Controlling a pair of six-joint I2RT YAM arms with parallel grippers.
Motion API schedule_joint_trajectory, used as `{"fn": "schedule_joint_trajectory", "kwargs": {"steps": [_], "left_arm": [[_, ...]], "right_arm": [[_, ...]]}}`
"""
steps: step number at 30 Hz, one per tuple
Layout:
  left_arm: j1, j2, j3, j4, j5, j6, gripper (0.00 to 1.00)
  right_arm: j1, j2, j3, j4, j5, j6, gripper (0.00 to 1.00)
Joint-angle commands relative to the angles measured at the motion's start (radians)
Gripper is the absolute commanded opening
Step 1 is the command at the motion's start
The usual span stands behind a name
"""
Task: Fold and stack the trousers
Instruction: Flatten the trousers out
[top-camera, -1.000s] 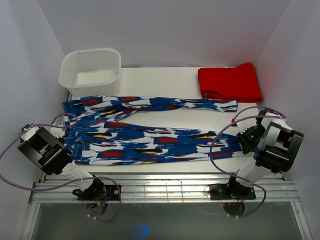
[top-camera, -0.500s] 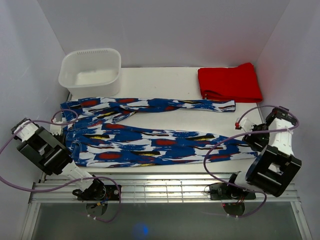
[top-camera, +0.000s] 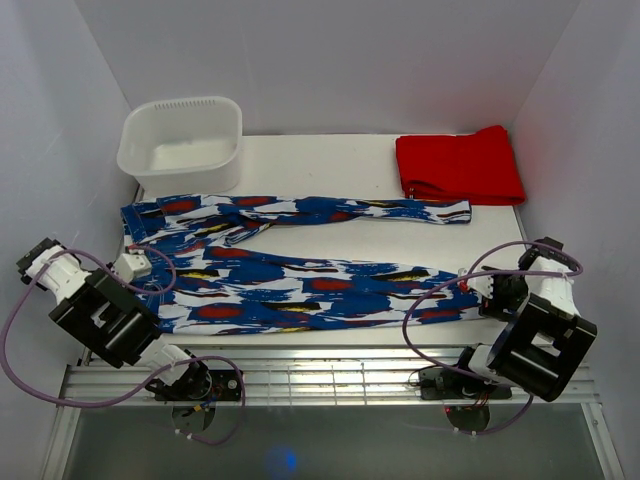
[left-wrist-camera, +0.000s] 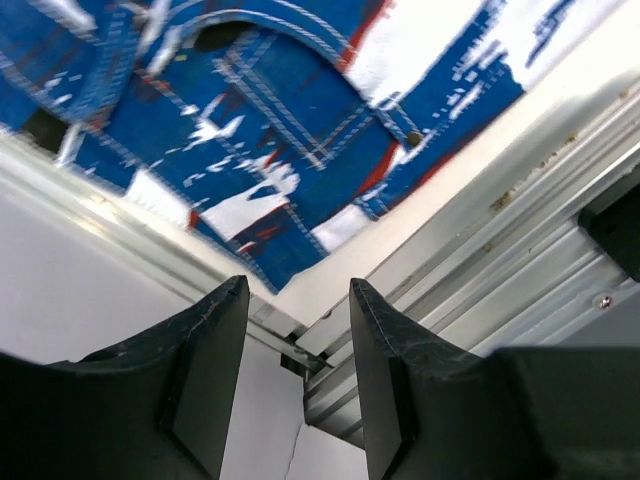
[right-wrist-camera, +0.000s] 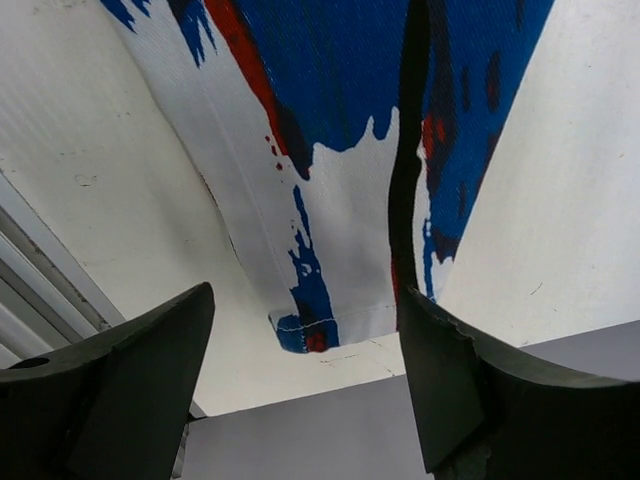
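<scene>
Across the white worktop (top-camera: 340, 160), long soft fabric trousers (top-camera: 300, 285) in a busy blue, white and red print with black and yellow streaks: laid out lengthwise and not yet folded, waistband at the left, hems at the right, the two legs splayed apart in a narrow V. Behind them, at the far left, a white plastic tub (top-camera: 180, 140); at the far right, a plain red folded garment (top-camera: 458, 165).

Likely trouble from here: a skewed fold, since the legs lie apart and unaligned. Also a pinch of one layer only, which would bunch the cloth instead of carrying it. At the waistband corner (left-wrist-camera: 300, 215), right by the worktop's near edge and the metal rail (left-wrist-camera: 480, 260), a risk of a finger catching the rail or dragging fabric over the lip.

Left gripper (left-wrist-camera: 298, 330): fingers apart, nothing between them, poised just off that waistband corner. Right gripper (right-wrist-camera: 305, 370): fingers wide apart, empty, hanging above the near leg's hem (right-wrist-camera: 335, 325), apparently not touching it.
</scene>
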Motion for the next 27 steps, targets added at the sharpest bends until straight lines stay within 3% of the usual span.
{"fn": "schedule_joint_trajectory", "kwargs": {"steps": [1,12,15,16,18,20,22,24,27], "left_arm": [[0.004,-0.011,-0.066,-0.030,-0.040,0.377,0.56],[0.001,-0.076,-0.352,0.224,-0.073,0.520,0.56],[0.001,-0.073,-0.394,0.280,-0.088,0.516,0.54],[0.001,-0.065,-0.402,0.293,-0.096,0.514,0.52],[0.000,-0.057,-0.418,0.339,-0.091,0.487,0.38],[0.000,-0.042,-0.406,0.365,-0.082,0.464,0.21],[0.000,-0.024,-0.383,0.350,-0.071,0.433,0.13],[0.000,-0.014,-0.348,0.322,-0.056,0.408,0.04],[0.000,0.025,-0.145,0.146,0.083,0.298,0.00]], "right_arm": [[-0.003,0.014,-0.034,0.037,0.036,-0.150,0.77],[-0.002,0.023,-0.151,0.140,0.087,-0.174,0.71],[-0.003,0.022,-0.163,0.154,0.089,-0.174,0.62],[-0.003,0.017,-0.171,0.161,0.089,-0.178,0.54],[-0.003,0.013,-0.197,0.193,0.090,-0.181,0.43],[-0.003,0.004,-0.201,0.210,0.081,-0.175,0.25],[-0.003,0.002,-0.186,0.206,0.064,-0.157,0.08],[-0.003,0.002,-0.137,0.183,0.055,-0.120,0.08],[-0.012,0.025,-0.019,0.120,0.009,-0.069,0.08]]}}
